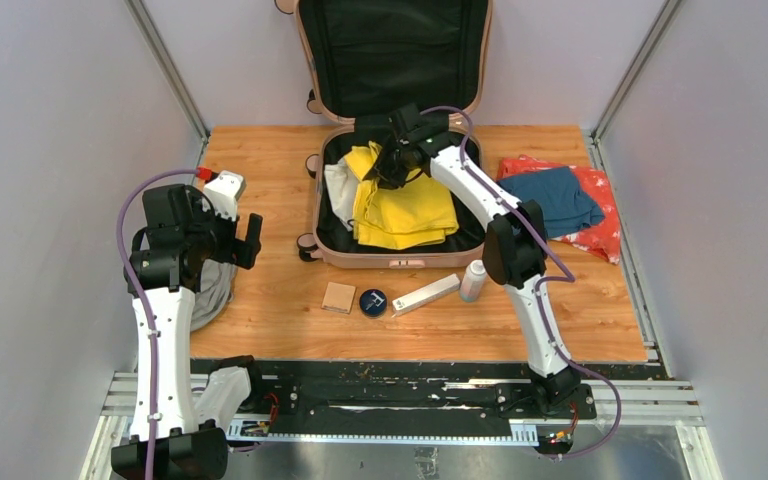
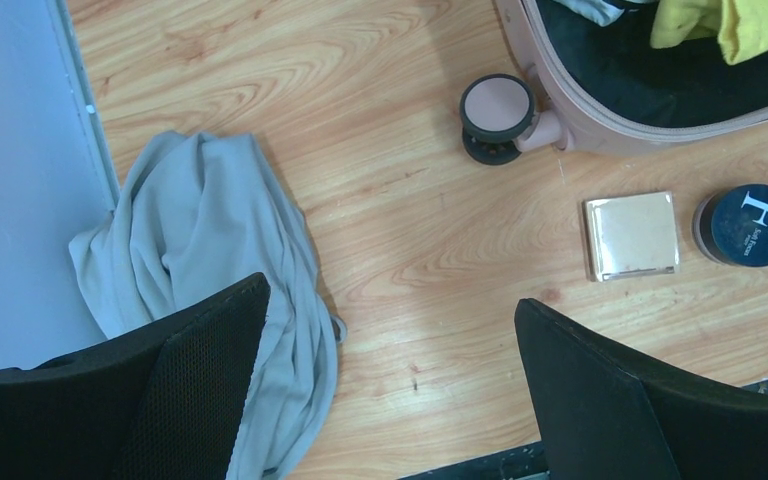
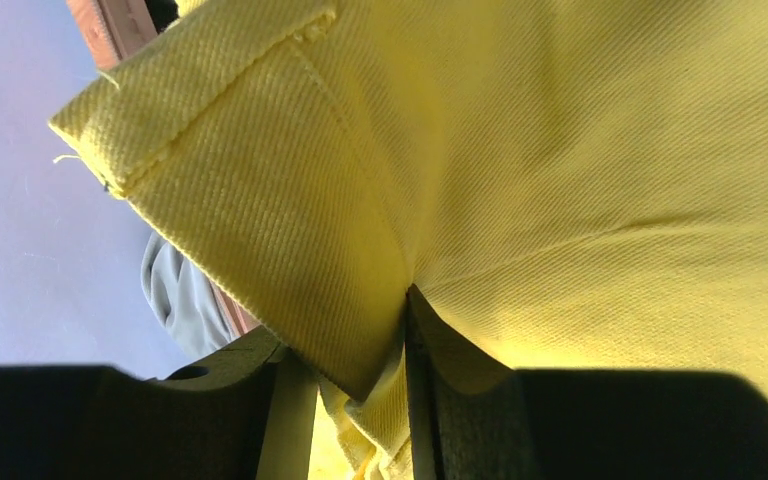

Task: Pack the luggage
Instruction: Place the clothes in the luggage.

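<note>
Main piece: pale pink hard-shell suitcase (image 1: 390, 262) with black lining. It lies open on the wooden bench (image 1: 260, 300) at upper centre of the top view, with its lid standing upright against the back wall. One corner (image 2: 600, 125) and a pink-and-black wheel (image 2: 497, 108) appear at upper right of the left wrist view.

Contents: folded yellow woven garment (image 1: 410, 210) fills most of the lower shell. A white cloth (image 1: 340, 185) is tucked along the shell's left side.

Right claw (image 1: 395, 165): reaches into the shell at its upper edge, jaws narrowed and pinching a fold of the yellow woven garment (image 3: 560, 150). In the right wrist view the fabric is caught between the fingers at bottom centre (image 3: 360, 400).

Left claw (image 1: 235, 215): at the left of the top view, jaws spread fully and holding nothing. It hangs over bare wood (image 2: 400, 400) beside a crumpled grey cloth bundle (image 2: 210, 250), which lies at the bench's left edge (image 1: 215, 290).

Loose items in a row just below the suitcase in the top view:
- tan square compact (image 1: 339, 297)
- round dark blue tin (image 1: 373, 302), lid marked with a white F (image 2: 750, 225)
- white oblong box (image 1: 426, 294)
- small white bottle (image 1: 472, 280), upright

At right of the suitcase: a blue garment (image 1: 558, 200) lies on a red patterned cloth (image 1: 605, 235).
</note>
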